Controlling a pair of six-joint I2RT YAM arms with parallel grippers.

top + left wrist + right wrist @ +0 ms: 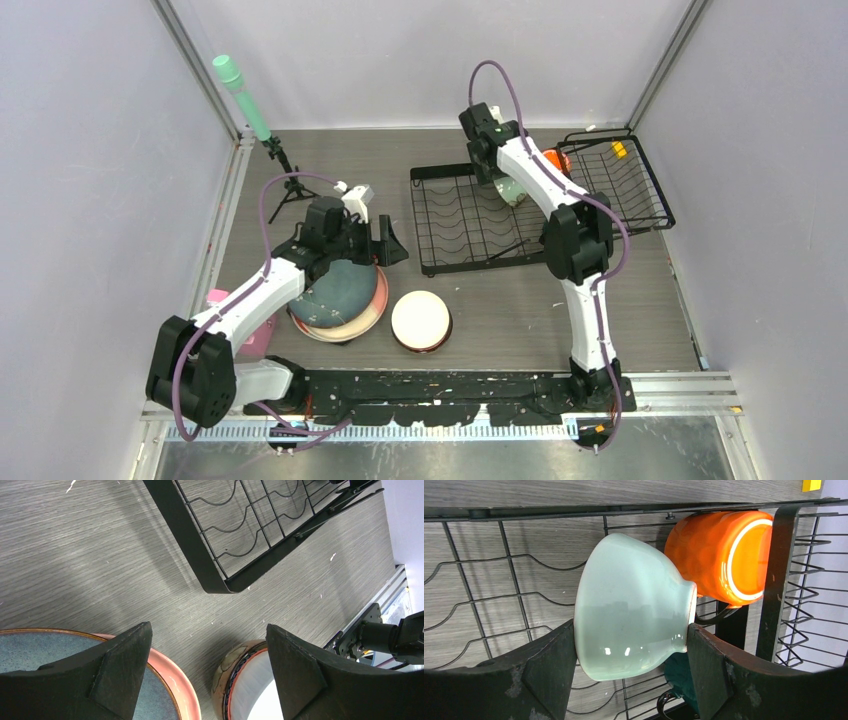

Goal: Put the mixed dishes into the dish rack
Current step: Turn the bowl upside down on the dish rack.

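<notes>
Your right gripper (pixel 630 645) has its jaws clamped on the mint-green bowl (pixel 629 605), which is tipped on its side with its foot toward the right of the wrist view. The bowl is over the wavy wires of the dish rack (pixel 418 222), at the right end of the flat section in the upper middle of the overhead view; you cannot tell from here whether it touches the wires. Just beside it, at the upper right of the wrist view, the orange mug (pixel 714 555) lies on its side in the rack with its base facing right. Part of the dark teal mug (pixel 679 677) shows below the bowl's foot. Your left gripper (pixel 208 627) has its jaws spread wide apart and hovers over the desk (pixel 75 555) at the centre left of the overhead view. In its wrist view the pink plate (pixel 175 680) sits at the lower left with the dark teal speckled plate (pixel 40 650) lying on it. The brown bowl (pixel 227 667) is near the plates at the bottom centre, with white showing inside it. One corner of the rack fills the top of that view, apart from both
</notes>
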